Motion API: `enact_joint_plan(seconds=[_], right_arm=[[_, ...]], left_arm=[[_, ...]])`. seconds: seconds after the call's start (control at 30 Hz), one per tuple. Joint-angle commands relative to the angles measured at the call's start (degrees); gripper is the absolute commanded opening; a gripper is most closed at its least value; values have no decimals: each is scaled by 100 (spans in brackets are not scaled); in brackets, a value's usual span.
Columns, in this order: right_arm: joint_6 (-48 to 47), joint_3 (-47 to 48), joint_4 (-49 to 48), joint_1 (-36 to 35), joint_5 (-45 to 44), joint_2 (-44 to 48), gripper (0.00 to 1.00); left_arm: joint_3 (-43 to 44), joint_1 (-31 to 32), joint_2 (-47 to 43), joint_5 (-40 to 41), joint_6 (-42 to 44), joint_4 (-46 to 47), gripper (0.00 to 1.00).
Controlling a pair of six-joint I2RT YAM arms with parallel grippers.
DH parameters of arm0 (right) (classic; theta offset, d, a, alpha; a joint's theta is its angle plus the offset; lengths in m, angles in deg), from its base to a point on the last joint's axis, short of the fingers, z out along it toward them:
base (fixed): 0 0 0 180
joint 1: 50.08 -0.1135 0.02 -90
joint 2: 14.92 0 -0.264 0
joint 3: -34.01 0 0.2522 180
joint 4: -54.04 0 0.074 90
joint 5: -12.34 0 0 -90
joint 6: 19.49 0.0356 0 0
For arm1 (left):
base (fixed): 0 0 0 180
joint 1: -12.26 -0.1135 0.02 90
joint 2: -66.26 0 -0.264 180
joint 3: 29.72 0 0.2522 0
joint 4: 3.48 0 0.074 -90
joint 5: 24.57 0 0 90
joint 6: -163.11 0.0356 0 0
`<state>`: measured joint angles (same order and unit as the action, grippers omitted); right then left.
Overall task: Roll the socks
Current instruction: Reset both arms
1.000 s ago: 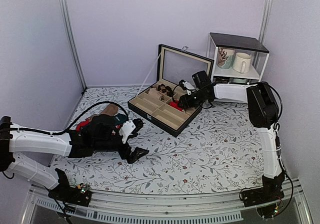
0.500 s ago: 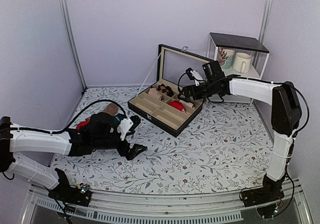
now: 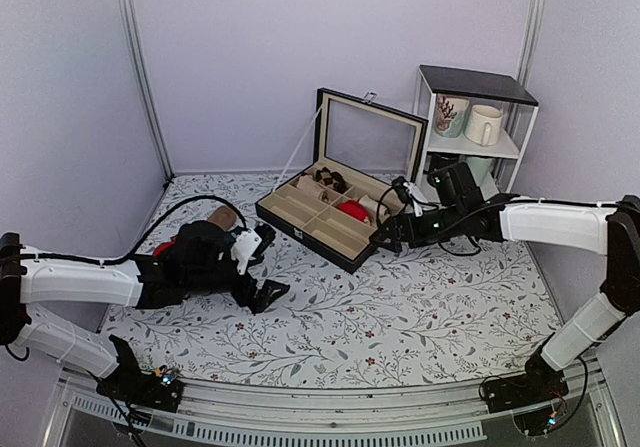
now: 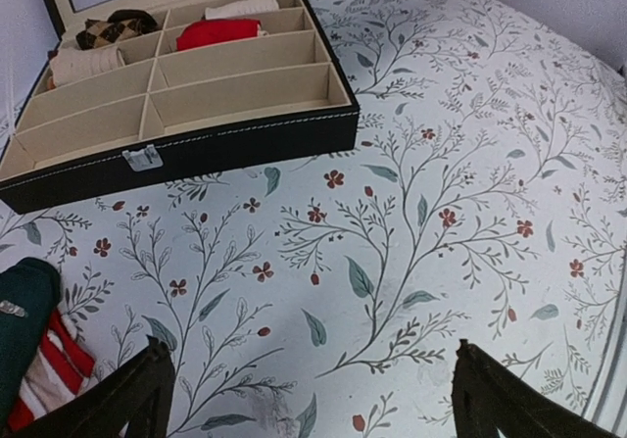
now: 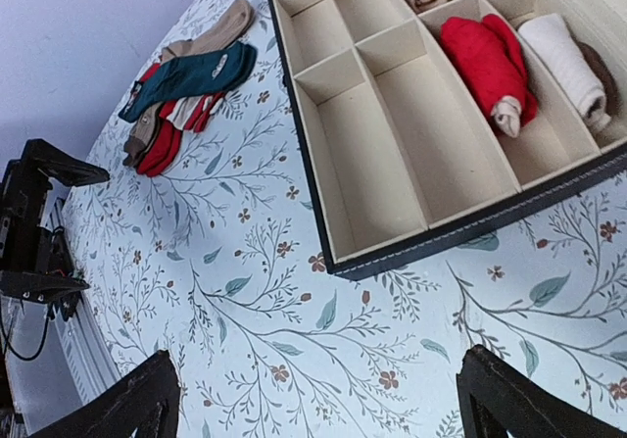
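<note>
The red socks (image 5: 487, 66) lie rolled into a bundle with the beige cuff at one end, in a back compartment of the open divider box (image 5: 470, 227). They also show in the top view (image 3: 352, 209) and the left wrist view (image 4: 217, 33). My right gripper (image 3: 392, 217) is open and empty, well above the table just off the box's front right corner; in its own view (image 5: 323, 404) only patterned cloth lies between the jaws. My left gripper (image 3: 265, 267) is open and empty above the table, left of the box, and its own view (image 4: 318, 399) shows nothing between the jaws.
A pile of other socks, dark green (image 5: 186, 85), brown and red-white striped (image 4: 39, 360), lies left of the box, partly behind my left arm. Other rolled socks fill the box's back compartments. A shelf with mugs (image 3: 470, 117) stands at the back right. The box lid (image 3: 368, 137) stands upright.
My right gripper has pulled out of the box and moved right and toward me, leaving the red roll in its compartment. My left gripper has shifted only slightly.
</note>
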<state>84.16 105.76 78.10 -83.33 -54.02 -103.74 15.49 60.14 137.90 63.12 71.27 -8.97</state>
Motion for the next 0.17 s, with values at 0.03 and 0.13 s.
enact_joint_plan(seconds=[0.03, 0.13], right_arm=[[520, -806, -661, -5, -848, 856, 100], [501, -1012, -671, -12, -1232, 1115, 100]], left_arm=[[-26, -99, -60, 34, -70, 103, 99], [-104, -98, -101, 90, -74, 194, 99]])
